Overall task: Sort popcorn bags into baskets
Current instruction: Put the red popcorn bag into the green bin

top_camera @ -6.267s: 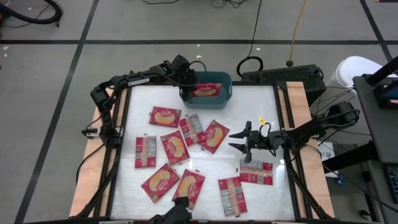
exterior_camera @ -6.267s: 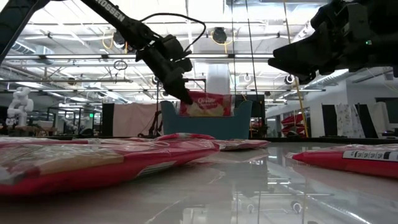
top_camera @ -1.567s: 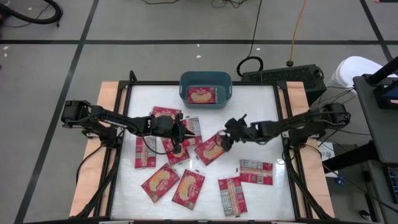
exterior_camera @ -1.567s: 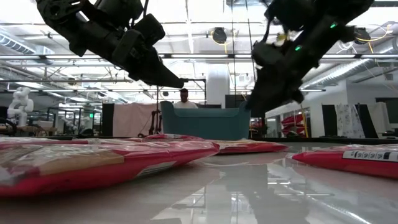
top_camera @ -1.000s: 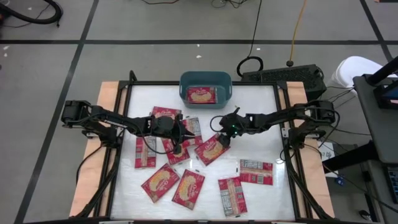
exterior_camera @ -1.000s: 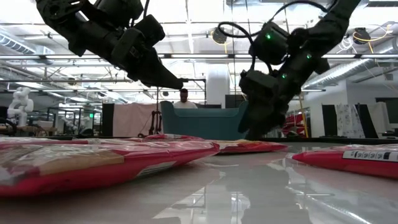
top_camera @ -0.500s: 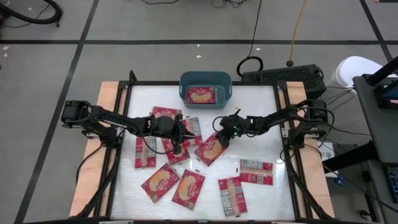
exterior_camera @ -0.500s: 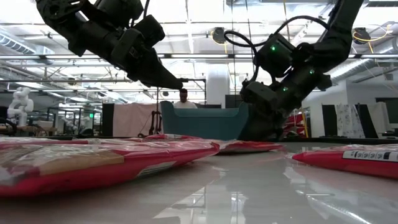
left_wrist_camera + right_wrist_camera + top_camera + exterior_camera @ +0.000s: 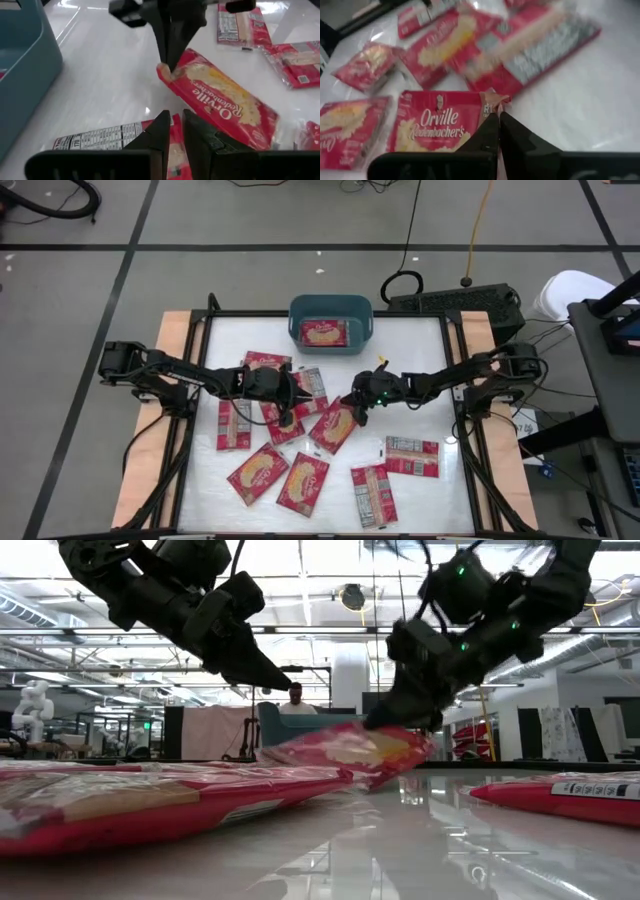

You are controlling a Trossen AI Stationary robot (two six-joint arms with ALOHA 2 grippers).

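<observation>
White table (image 9: 430, 370), right pincer (image 9: 354, 404) pinching red-and-yellow popcorn bag (image 9: 335, 426) corner

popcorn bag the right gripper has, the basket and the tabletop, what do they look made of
Popcorn bag: thin glossy printed film, crinkling where the right gripper pinches its corner. Basket: teal, smooth moulded plastic, apparently. Tabletop: white, hard and glossy, mirroring the lights; exact material unclear.

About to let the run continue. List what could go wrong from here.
1. The right gripper pinches only a corner of the lifted bag, whose far end sags near the table; it may slip out on the way to the basket.
2. The left gripper hangs shut close by over the pile; the swinging bag could clip it.
3. The dragging end may shift neighbouring bags.
</observation>
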